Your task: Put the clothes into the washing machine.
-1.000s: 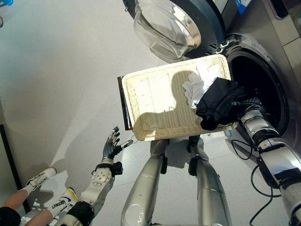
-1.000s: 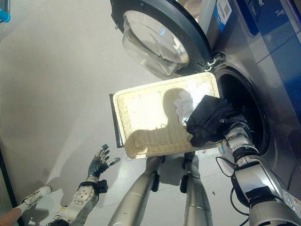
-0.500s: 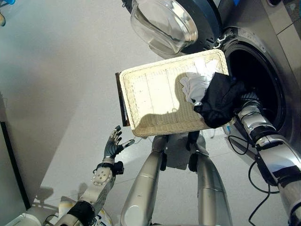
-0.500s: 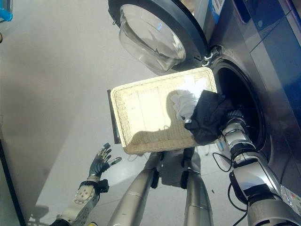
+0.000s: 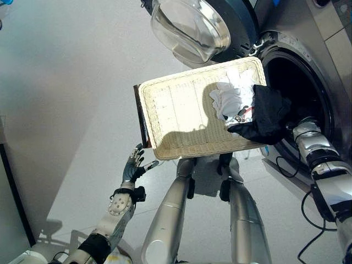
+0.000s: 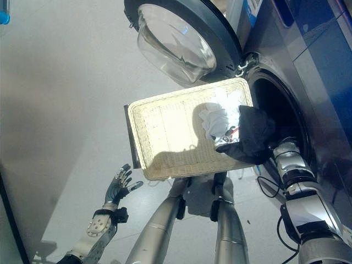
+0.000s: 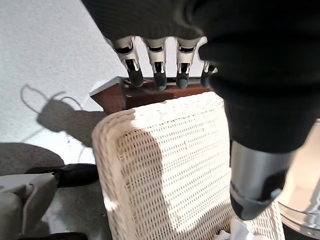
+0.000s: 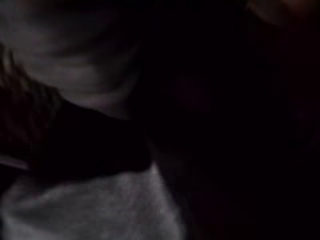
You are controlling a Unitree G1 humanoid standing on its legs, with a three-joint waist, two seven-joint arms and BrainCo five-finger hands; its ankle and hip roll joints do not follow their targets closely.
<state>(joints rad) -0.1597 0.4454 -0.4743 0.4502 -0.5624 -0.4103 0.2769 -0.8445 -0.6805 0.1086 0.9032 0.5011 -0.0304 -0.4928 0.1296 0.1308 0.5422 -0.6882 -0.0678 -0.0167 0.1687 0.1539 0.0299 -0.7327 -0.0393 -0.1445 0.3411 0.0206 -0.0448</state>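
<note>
Floor: pale grey and smooth (image 5: 71,82), lit brightly across the middle, with a darker shaded band toward the robot's left.
Shadows: hard-edged dark patches on the floor (image 7: 55,117), cast by strong light from above.
Left edge: a narrow dark upright strip (image 5: 11,198) along the floor's margin.
Right side: grey and blue panelling (image 6: 324,71), standing upright.

I see a pale woven wicker basket (image 5: 181,118) with a rough matt weave, soft matt black cloth (image 5: 267,113), crumpled white cloth (image 5: 231,99), a glossy clear glass door (image 5: 190,27) in a dark plastic ring, a brushed metal washing machine (image 5: 308,33), a smooth matt grey floor (image 5: 66,99)
</note>
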